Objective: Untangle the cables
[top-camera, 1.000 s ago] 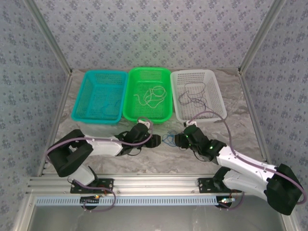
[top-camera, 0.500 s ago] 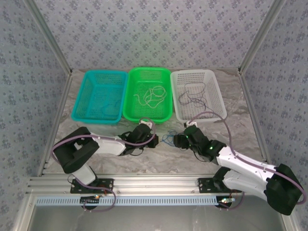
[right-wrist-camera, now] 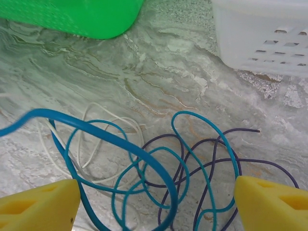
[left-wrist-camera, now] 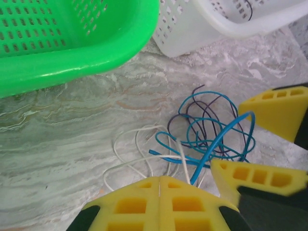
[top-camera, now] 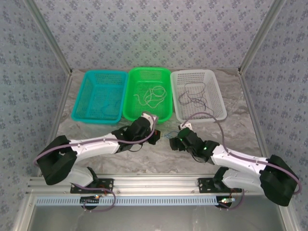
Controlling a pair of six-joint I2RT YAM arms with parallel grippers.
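Cables (left-wrist-camera: 207,130) between low, inward-reaching left gripper (left-wrist-camera: 159,180) and right gripper (right-wrist-camera: 156,185).

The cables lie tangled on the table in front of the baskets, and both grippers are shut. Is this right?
Not quite. Only the left gripper is shut; the right gripper is open, its fingers wide apart either side of the cables, as the right wrist view shows.

Three baskets sit across the far side: a teal basket (top-camera: 99,96) at eleven o'clock, a bright green basket (top-camera: 149,94) at twelve and a white basket (top-camera: 197,94) at one. The cables (left-wrist-camera: 207,132) are blue, whitish and dark purple. The table (left-wrist-camera: 72,125) is grey-green veined marble. The left gripper (left-wrist-camera: 159,192) and right gripper (right-wrist-camera: 156,204) have yellow fingers (left-wrist-camera: 130,207). The walls (top-camera: 154,33) wear a pale blue-grey floral print.
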